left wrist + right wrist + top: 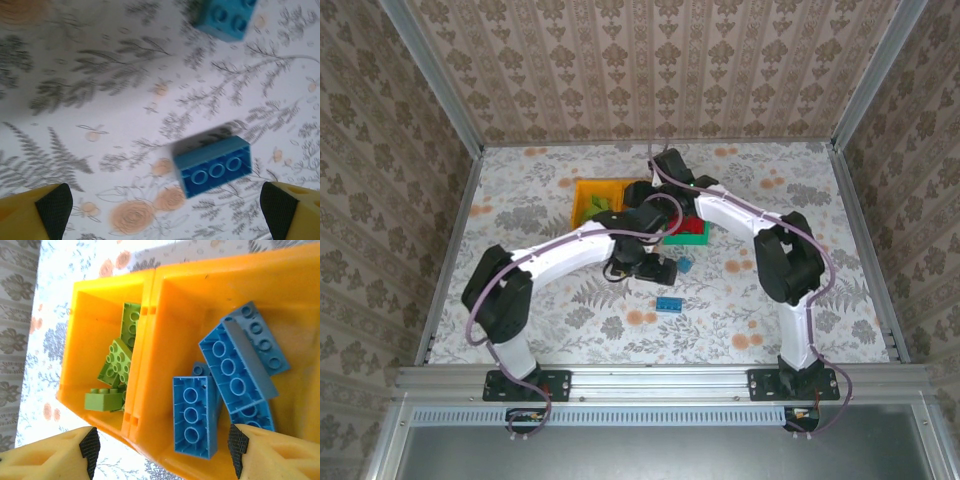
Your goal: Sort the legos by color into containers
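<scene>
A blue brick (669, 304) is lying toward the tabletop's (800, 200) near edge. The left tool (162, 207) is hanging wide open near it. Farther back, the right tool (164, 450) is hanging open, holding nothing, over an orange bin (200, 295) of blue bricks (235, 370), touching the next bin (95, 305) of green bricks (116, 360).

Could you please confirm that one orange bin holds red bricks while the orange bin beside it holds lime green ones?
Not quite: the right wrist view shows blue bricks, not red, in that orange bin. The neighbouring orange bin does hold lime green bricks.
</scene>
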